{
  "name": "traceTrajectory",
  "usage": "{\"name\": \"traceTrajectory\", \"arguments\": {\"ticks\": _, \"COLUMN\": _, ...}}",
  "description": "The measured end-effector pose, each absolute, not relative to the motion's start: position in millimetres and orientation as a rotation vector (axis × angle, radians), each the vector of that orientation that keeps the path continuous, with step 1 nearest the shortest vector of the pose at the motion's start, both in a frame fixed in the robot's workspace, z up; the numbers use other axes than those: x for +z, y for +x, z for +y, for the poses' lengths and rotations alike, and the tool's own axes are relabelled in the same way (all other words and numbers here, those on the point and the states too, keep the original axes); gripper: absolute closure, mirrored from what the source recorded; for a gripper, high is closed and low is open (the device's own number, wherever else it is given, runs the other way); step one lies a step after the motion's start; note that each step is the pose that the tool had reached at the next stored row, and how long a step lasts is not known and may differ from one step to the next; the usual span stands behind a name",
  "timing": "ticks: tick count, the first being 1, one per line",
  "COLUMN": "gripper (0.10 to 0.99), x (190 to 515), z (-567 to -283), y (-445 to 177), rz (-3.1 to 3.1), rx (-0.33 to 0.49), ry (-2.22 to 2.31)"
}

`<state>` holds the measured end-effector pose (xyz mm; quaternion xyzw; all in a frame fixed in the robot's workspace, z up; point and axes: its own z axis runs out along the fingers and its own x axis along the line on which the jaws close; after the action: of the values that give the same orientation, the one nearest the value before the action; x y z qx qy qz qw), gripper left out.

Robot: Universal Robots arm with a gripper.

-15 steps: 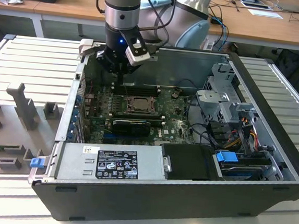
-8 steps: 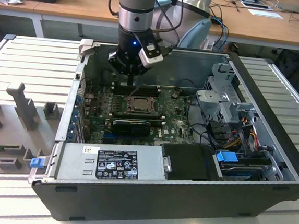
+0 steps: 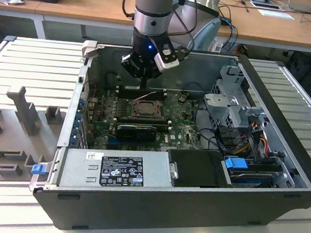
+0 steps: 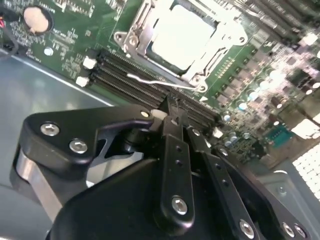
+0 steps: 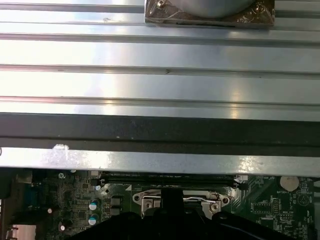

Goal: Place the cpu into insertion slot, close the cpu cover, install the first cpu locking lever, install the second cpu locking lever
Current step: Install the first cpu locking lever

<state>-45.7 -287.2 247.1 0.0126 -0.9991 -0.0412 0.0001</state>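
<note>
Here the open computer case (image 3: 180, 206) lies on its side on a ribbed metal bench (image 3: 24, 61), and everything can be placed against its green motherboard (image 3: 181, 132). Off the exterior view's left of the case, grey moulded fixtures (image 3: 22, 110) stand on the bench, well apart from the board. A blue clip (image 3: 38, 168) sits at the case's near corner on that side, beside the labelled power supply (image 3: 115, 168) that runs along the board's near edge.

Toward the middle of the board lies the insertion slot (image 3: 145, 109), with the cpu (image 4: 182, 36) seated in it, its pale metal top showing through the window of the cpu cover (image 4: 145, 22); in the second wrist view the cover lies flat over the chip. A thin wire locking lever (image 4: 160, 82) runs along the socket edge next to the black memory slots (image 4: 125, 75), and it looks slightly raised off the board.

The gripper (image 3: 143, 78) hangs just above the far edge of the socket. In the second wrist view its fingers (image 4: 172, 125) are drawn together to a narrow point with nothing visibly between them, their tip right by the lever; whether it touches the wire I cannot tell.

To the exterior view's right of the board stand a metal drive cage (image 3: 236, 102) and a bundle of coloured cables (image 3: 251, 141).
</note>
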Motion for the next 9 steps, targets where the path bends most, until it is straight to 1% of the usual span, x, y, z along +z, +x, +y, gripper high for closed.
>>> {"name": "traceTrajectory", "arguments": {"ticks": 9, "gripper": 0.98, "x": 229.6, "z": -286.6, "y": -42.7, "rz": -3.134, "rx": -0.128, "ry": 0.132}}
